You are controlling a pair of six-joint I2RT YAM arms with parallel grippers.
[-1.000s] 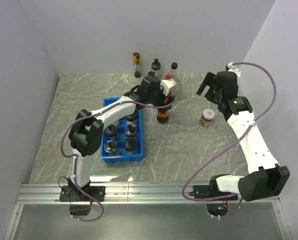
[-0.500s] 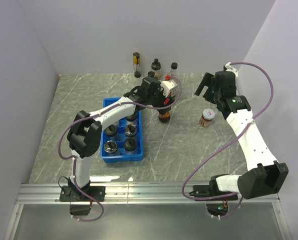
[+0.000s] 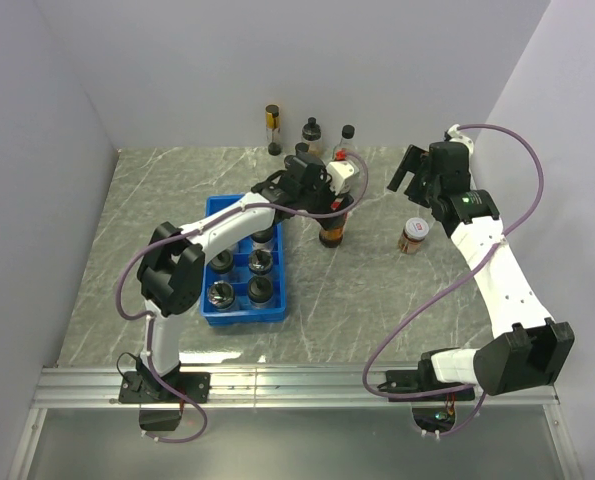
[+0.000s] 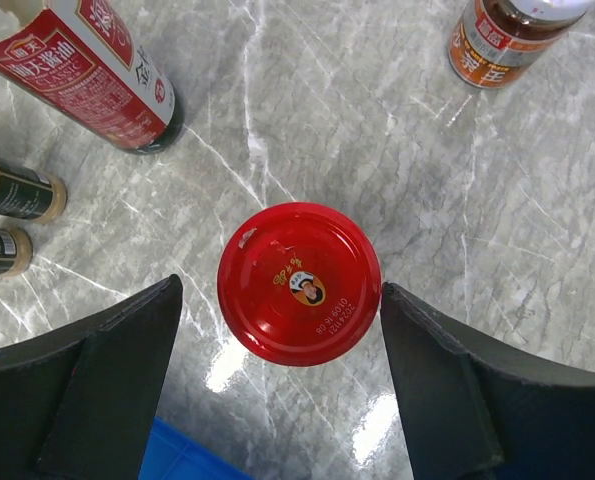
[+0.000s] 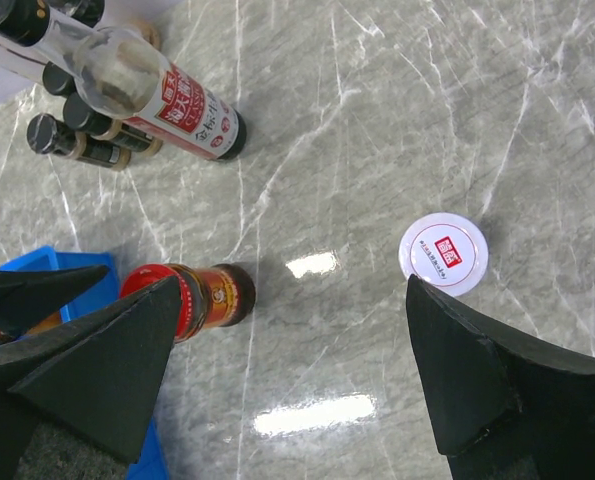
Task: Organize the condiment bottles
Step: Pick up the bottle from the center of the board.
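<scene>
A dark sauce jar with a red cap (image 3: 332,232) stands on the marble table just right of the blue tray; it shows from above in the left wrist view (image 4: 299,283) and in the right wrist view (image 5: 192,298). My left gripper (image 3: 327,205) is open right over it, one jaw on each side of the cap (image 4: 280,300). A white-capped jar (image 3: 414,235) stands to the right (image 4: 507,40) (image 5: 443,253). My right gripper (image 3: 409,170) is open and empty, high above the table behind that jar (image 5: 293,285).
The blue compartment tray (image 3: 215,310) holds several black-capped jars (image 3: 262,262). A tall bottle with a red-and-white label (image 4: 87,70) (image 5: 167,95) stands behind the red-capped jar. More bottles (image 3: 273,128) (image 3: 311,130) line the back wall. Small spice jars (image 4: 17,195) stand nearby.
My left gripper and the red-capped jar under it have shifted slightly to the right. My right gripper has edged a little to the left.
</scene>
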